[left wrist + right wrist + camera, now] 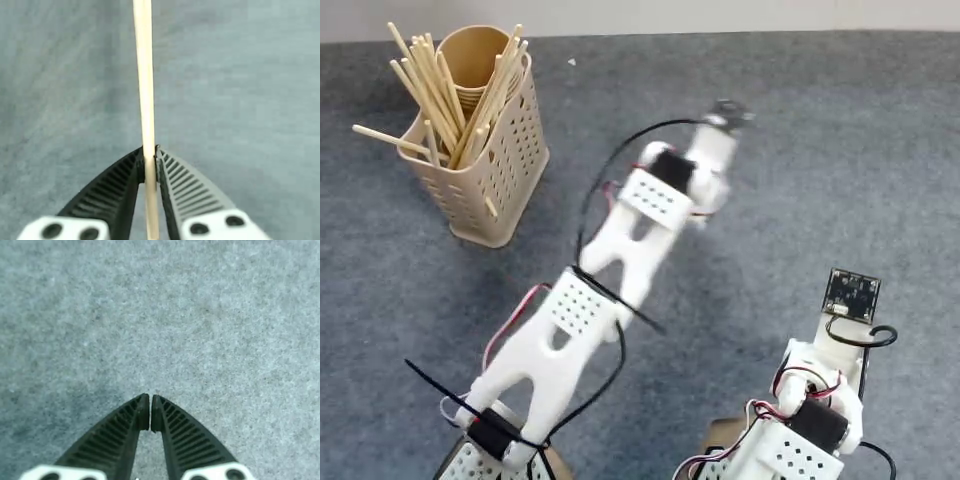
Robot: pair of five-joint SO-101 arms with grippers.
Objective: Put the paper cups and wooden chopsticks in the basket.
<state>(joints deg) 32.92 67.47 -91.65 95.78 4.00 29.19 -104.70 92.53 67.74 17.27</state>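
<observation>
Closest to us were the ribbed black fingers of the left tool (150,155), clamped together on a single wooden chopstick (144,75). The stick ran straight out past the tips over the grey counter (840,150), and its far end left the wrist view. From above, this tool (725,115) sat near twelve o'clock, while the basket (510,175) stood well apart at about ten o'clock. It already held stacked paper cups (470,60) and a loose fan of chopsticks (425,85), one of them poking out sideways toward nine o'clock. The right tool (150,410) had its fingers drawn together on nothing, just above bare counter at about five o'clock. We judged that this held stick was the piece left to deliver, and the grip worried us: the stick was pinched only at the fingertips, so it could pivot or slide out during a swing. We also thought the crowded basket was a hazard. The incoming stick might catch on the leaning ones, lever one out over the rim, or nudge the light basket over if it came in low against the wall.
</observation>
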